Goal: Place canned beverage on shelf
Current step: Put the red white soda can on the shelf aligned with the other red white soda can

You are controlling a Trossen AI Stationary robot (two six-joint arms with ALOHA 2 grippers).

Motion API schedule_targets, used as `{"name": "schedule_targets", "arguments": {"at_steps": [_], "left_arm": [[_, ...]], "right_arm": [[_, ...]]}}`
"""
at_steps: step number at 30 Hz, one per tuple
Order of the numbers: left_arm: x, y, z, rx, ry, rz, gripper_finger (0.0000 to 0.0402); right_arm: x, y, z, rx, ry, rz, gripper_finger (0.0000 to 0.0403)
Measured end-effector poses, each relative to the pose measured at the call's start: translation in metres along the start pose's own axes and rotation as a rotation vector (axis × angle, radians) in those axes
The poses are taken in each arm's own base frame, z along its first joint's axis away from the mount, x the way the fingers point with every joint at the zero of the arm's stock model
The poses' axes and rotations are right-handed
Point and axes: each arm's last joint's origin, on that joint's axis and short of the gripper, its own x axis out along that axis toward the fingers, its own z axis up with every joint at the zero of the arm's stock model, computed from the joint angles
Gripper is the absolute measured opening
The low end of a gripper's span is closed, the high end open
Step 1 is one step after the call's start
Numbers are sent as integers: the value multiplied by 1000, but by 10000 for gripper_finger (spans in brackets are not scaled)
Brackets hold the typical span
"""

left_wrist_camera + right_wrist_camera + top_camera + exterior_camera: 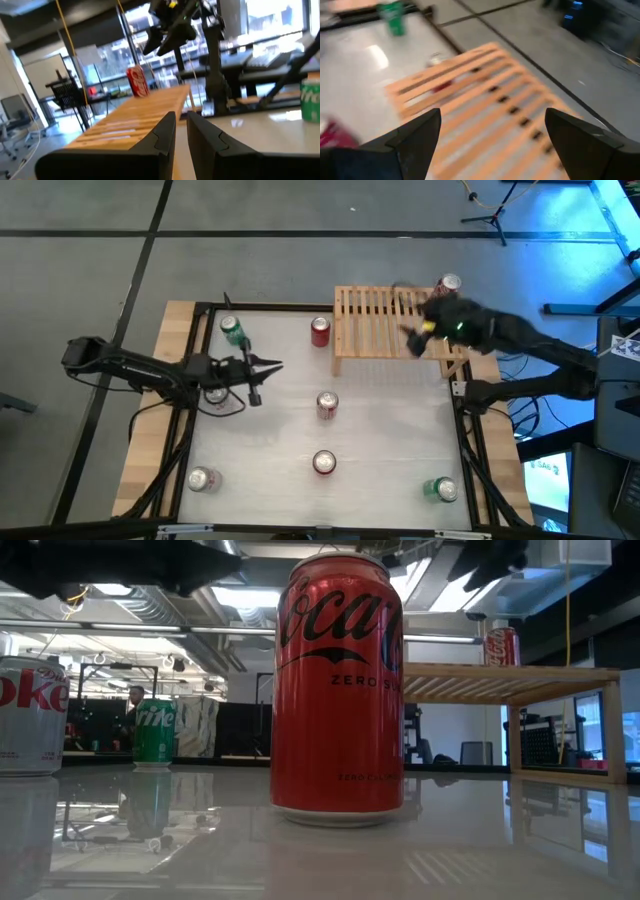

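Note:
The light wooden slatted shelf (385, 320) stands at the table's far right. A red can (449, 285) stands upright on its base on the shelf's far right corner; it also shows in the low view (501, 645) and the left wrist view (137, 81). My right gripper (415, 330) hovers above the shelf's top (485, 95), open and empty, a little toward the table's near-left of that can. My left gripper (270, 367) is shut and empty above the table's left middle, pointing toward the shelf (135, 120).
Cans stand on the table: green (232, 330) and red (320, 330) at the far side, one in the middle (327, 405), a red one (324, 463) near the low camera (337, 690), a silver one (203, 478), a green one (443, 490).

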Motion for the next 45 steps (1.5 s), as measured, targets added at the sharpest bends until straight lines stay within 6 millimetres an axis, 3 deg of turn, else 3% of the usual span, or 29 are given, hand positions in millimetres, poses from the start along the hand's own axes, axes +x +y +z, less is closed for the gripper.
{"name": "schedule_targets", "arguments": {"at_steps": [8, 18, 22, 29, 37, 45], "left_arm": [[29, -12, -7, -16, 133, -53, 40], [43, -30, -49, -132, 329, -103, 40], [48, -37, -66, -140, 388, -103, 40], [59, -46, -91, -148, 379, -103, 40], [64, -57, -117, -183, 407, -142, 40], [88, -70, -126, -181, 401, -215, 40]], "right_arm": [[27, 64, -47, -112, -62, 294, 353], [36, 115, -89, -191, -107, 549, 353], [48, 134, -98, -232, -69, 562, 353], [90, 167, -121, -259, 49, 523, 353], [131, 196, -146, -251, 36, 411, 353], [143, 205, -150, -227, -24, 383, 353]]}}
